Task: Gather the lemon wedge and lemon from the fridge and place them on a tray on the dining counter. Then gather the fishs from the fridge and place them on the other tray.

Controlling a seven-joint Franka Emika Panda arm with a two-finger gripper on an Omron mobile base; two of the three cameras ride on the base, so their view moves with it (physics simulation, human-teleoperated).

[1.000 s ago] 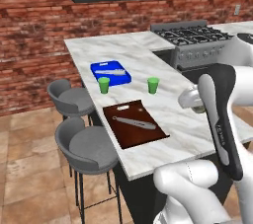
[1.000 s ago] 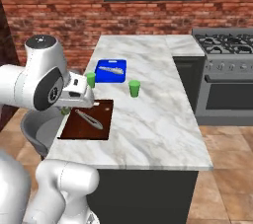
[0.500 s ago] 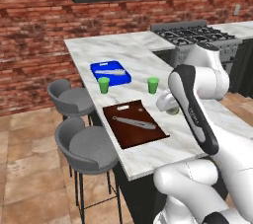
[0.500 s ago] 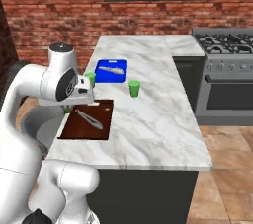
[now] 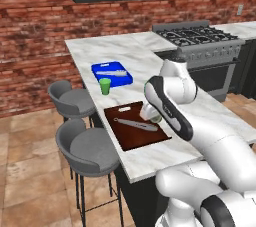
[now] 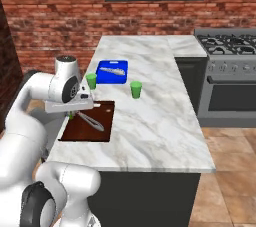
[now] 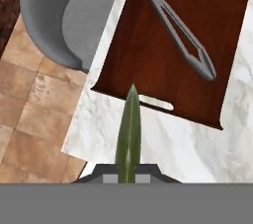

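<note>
I count two trays on the dining counter: the brown tray holding one pair of tongs, the blue tray beyond it, plus two green cups. My gripper is clenched on a thin green-yellow sliver, possibly the lemon wedge, just short of the brown tray's near rim.

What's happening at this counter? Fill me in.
The robot arm's gripper is shut on a thin greenish wedge, probably the lemon wedge. It holds the wedge above the marble counter, at the near edge of the brown tray. A pair of tongs lies on that tray, and the wedge is not yet set down.
</note>
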